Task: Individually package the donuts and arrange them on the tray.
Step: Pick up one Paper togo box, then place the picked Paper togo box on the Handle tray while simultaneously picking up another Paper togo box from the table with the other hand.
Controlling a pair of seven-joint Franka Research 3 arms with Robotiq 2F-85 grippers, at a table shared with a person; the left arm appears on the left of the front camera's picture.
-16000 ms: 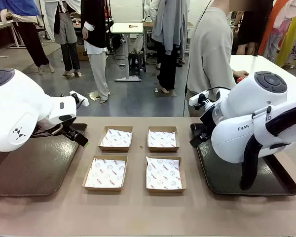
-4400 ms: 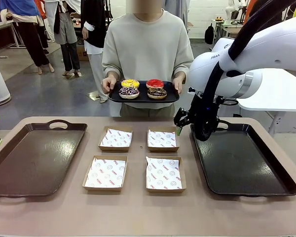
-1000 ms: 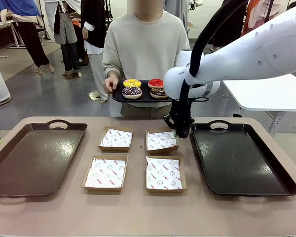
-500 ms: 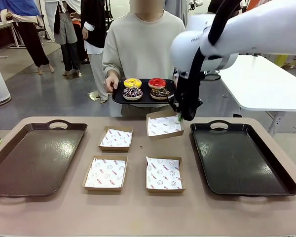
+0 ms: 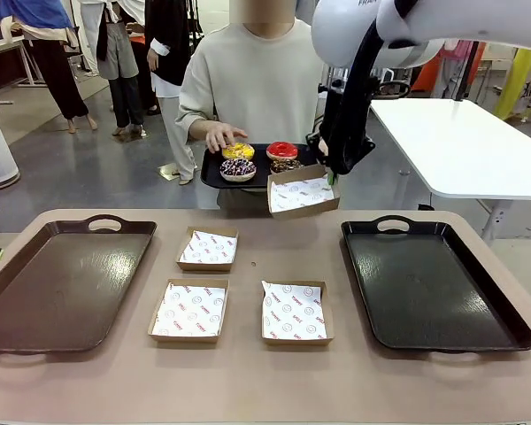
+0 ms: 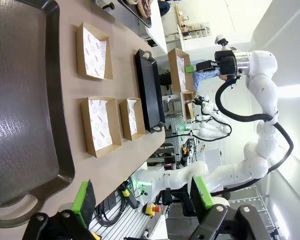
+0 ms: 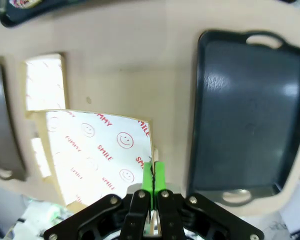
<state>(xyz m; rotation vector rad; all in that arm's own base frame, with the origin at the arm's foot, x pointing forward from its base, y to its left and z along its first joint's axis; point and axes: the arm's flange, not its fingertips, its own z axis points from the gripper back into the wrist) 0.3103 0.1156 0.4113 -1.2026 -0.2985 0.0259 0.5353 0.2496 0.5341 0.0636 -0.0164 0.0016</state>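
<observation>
We have the right gripper [image 5: 333, 181] pinched shut on the right rim of a paper-lined cardboard box [image 5: 303, 192], which hangs tilted just in front of the person's black serving tray [image 5: 211, 177]. To do this well, we should level the box and hold it steady against that tray's near edge, so a donut lands squarely on the paper. The donuts sit on that tray just left of the gripper: the yellow donut [image 5: 238, 150] under the person's hand [image 5: 219, 135], the red donut [image 5: 282, 150], the sprinkled chocolate donut [image 5: 237, 166], and another chocolate donut [image 5: 286, 165] half hidden by the box. Our left gripper [image 6: 142, 196] stands wide open and empty.
</observation>
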